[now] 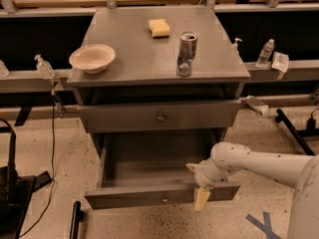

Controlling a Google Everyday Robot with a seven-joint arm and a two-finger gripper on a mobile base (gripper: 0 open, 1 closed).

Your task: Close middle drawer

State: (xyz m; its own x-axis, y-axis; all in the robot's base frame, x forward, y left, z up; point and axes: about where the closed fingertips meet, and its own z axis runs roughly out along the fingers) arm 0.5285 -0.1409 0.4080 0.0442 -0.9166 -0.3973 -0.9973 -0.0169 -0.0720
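The middle drawer [134, 197] of the grey cabinet is pulled far out toward me. It is a long shallow grey tray with a low front panel and a small round knob [164, 199]. My gripper [196, 183], on a white arm reaching in from the right, is at the right part of that front panel. One tan finger [201, 199] hangs in front of the panel, and the other fingertip [191, 167] shows just inside the tray. The gripper is open and straddles the panel's top edge.
The taller upper drawer [159, 116] sits above, nearly shut. On the cabinet top are a bowl [92, 58], a can [187, 54] and a yellow sponge [159, 28]. A black stand [10, 183] is on the floor at left. A blue tape cross [264, 225] is on the floor at right.
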